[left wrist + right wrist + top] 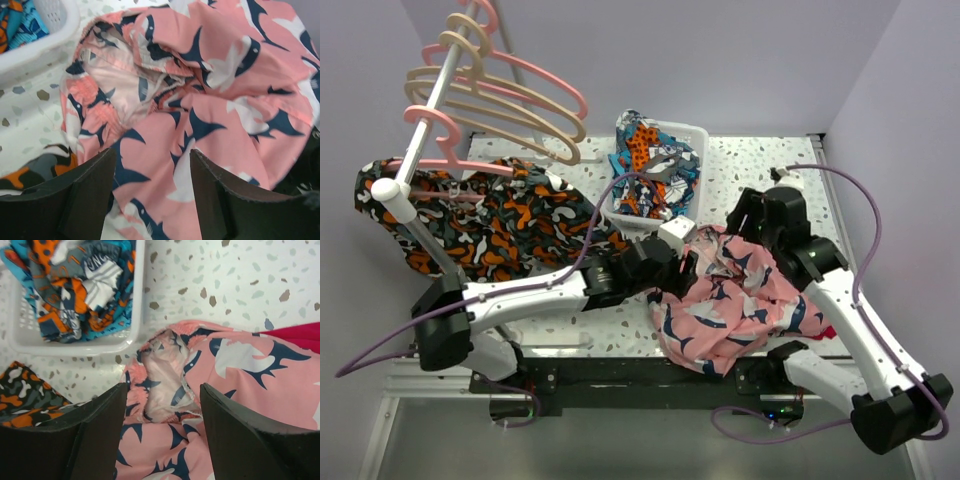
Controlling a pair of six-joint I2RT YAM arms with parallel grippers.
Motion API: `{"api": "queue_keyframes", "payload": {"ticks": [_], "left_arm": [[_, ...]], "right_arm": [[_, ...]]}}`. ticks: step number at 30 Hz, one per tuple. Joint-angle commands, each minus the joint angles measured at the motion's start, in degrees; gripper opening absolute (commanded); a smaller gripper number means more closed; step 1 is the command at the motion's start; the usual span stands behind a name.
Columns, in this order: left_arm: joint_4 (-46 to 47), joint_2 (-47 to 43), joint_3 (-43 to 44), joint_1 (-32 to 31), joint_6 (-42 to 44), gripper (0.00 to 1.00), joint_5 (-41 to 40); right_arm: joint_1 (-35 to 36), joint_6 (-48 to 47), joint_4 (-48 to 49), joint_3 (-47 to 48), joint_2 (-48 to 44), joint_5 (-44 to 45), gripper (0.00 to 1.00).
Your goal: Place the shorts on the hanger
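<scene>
On the near right of the table, between the two arms, the shorts (pixel 730 300) lie in a crumpled heap. Their waistband opening (pixel 160 385) is turned toward the white basket (pixel 75 347) at the far side. The hangers hang on the rail at the far left, well apart from them.

Our left gripper (pixel 152 160) hovers over the left part of the cloth with its fingers spread. Our right gripper (pixel 162 390) is spread too, straddling the waistband opening from above. Neither holds anything.

We judge the step in hand to be the first pinch. To do it well, we should take the elastic waistband edge rather than a loose fold, so that the shorts hang open when lifted. We should also keep clear of the black-orange garment (pixel 490 215) just to the left and the red cloth (pixel 300 335) showing at the shorts' right edge.
</scene>
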Motion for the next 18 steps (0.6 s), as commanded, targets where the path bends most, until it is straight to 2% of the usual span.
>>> {"api": "queue_keyframes", "payload": {"ticks": [1, 7, 11, 16, 17, 18], "left_arm": [[-1.5, 6.6, 7.5, -0.3, -2.3, 0.65, -8.4], [-0.7, 12.3, 9.3, 0.6, -2.2, 0.65, -9.2], [-0.1, 12.5, 8.4, 1.6, -2.7, 0.65, -8.9], [-0.1, 13.6, 8.7, 3.5, -2.9, 0.64, -7.2], [-0.3, 14.5, 9.1, 3.8, -2.9, 0.64, -6.8], [-0.6, 14.8, 9.7, 3.9, -2.6, 0.63, -6.6]], "right_arm": [[0.1, -2.4, 2.6, -3.8, 4.9, -0.7, 0.63], [0.1, -7.1, 2.7, 1.8, 17.7, 0.2, 0.63], [0.1, -8.1, 1.2, 2.3, 22.0, 2.4, 0.63], [0.0, -8.2, -0.1, -0.4, 22.2, 3.6, 0.37], [0.0, -8.1, -0.8, -1.0, 21.7, 5.1, 0.3], [0.0, -8.0, -1.1, -1.3, 20.1, 5.8, 0.15]]}}
